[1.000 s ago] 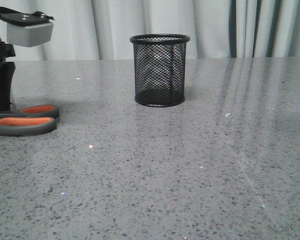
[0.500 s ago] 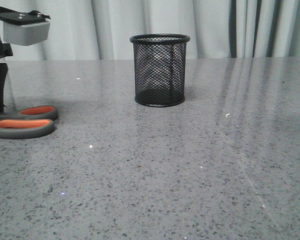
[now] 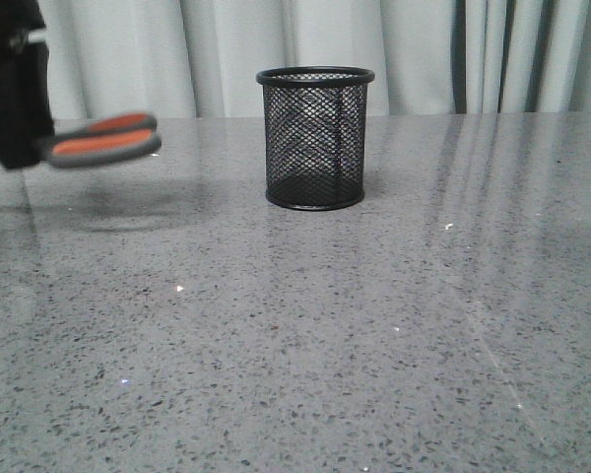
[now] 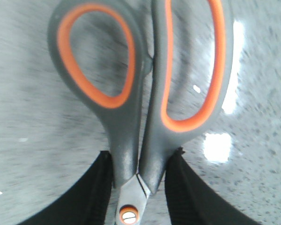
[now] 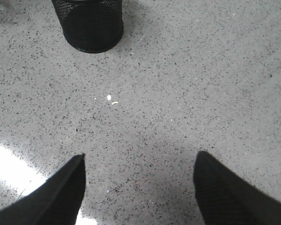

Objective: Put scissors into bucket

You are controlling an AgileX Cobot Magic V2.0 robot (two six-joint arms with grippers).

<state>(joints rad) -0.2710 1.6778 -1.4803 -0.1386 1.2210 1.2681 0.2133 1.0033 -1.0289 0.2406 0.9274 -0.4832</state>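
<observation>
Grey scissors (image 3: 100, 140) pinched level in left gripper (image 4: 138, 187), airborne.

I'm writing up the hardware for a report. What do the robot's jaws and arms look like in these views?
Both grippers, left gripper and right gripper, have matte black jaws, broad at the base and tapering toward the tips, with a faintly textured surface on the right pair. In the front view the left one shows only as a blurred black block. No cables, markings or arm links are visible.
</observation>
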